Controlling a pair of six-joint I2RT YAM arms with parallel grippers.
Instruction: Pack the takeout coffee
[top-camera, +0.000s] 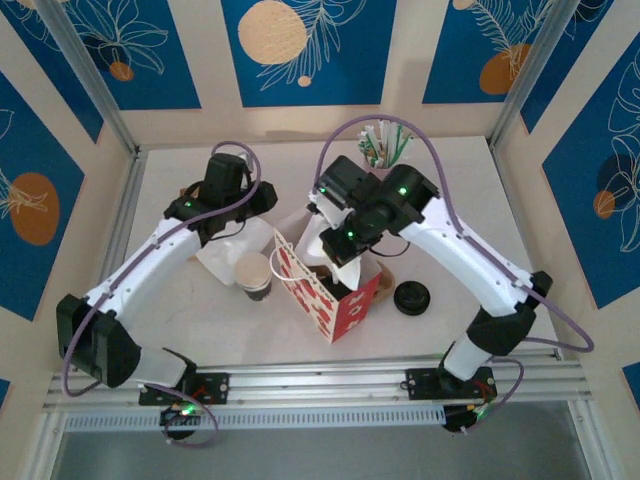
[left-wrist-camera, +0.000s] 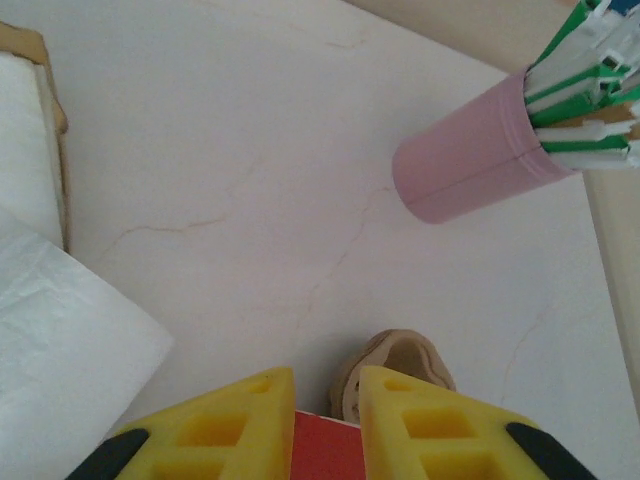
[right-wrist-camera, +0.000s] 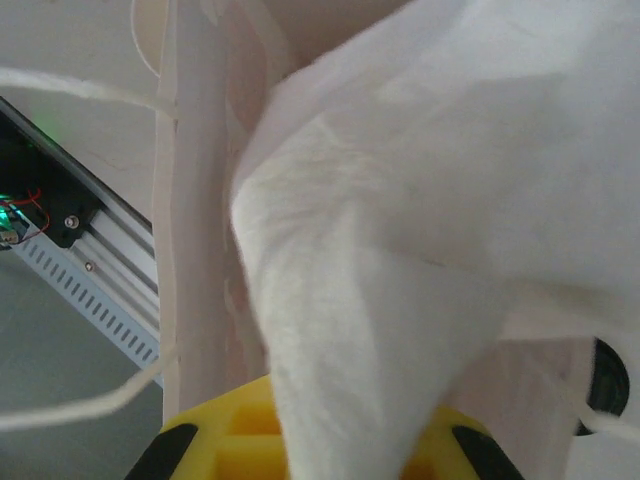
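The small off-white paper cup (top-camera: 253, 272) stands upright on the desk (top-camera: 200, 325), outside the red, white-patterned paper bag (top-camera: 330, 300). It is nearer the arm bases than the left jaws and left of the right jaws. The left jaws stand narrow astride a red edge, probably the bag's rim; I cannot tell if they pinch it. The right jaws are clenched over the bag, with a white paper napkin (right-wrist-camera: 400, 200) draped across them. I'd hold the bag's mouth wide, then lift the cup upright by its wall.

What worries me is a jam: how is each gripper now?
Left gripper: nearly closed, something red in the gap; grip cannot be told.
Right gripper: closed on the white napkin.
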